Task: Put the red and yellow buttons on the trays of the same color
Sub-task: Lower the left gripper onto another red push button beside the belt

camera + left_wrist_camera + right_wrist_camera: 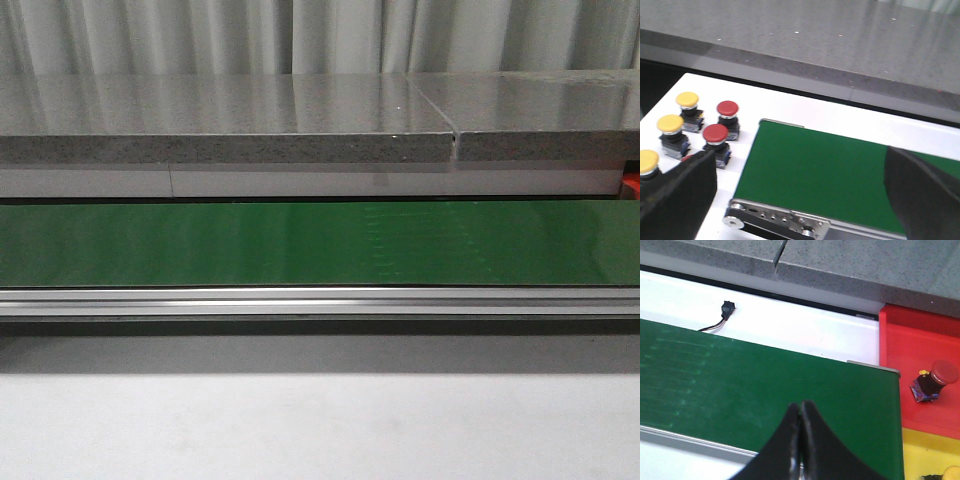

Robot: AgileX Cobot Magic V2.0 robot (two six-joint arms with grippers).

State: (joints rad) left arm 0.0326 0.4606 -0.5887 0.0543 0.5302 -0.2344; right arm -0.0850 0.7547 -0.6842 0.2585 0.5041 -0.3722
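Note:
In the left wrist view, three yellow buttons [670, 123] and three red buttons [715, 133] stand upright on the white table beside the end of the green belt [820, 170]. My left gripper [799, 172] hangs open over that belt end with nothing between its fingers [680, 195]. In the right wrist view, a red button [939, 375] lies on its side on the red tray [912, 335]. A yellow tray [922, 450] adjoins it, with a yellow button [952, 474] at the frame corner. My right gripper [801, 406] is shut and empty above the belt [740, 375]. Neither gripper shows in the front view.
The green conveyor belt [320, 243] runs across the front view with a metal rail [320, 300] along its near side. A grey stone counter [230, 125] stands behind it. A black connector on a cable [727, 308] lies on the white strip beyond the belt.

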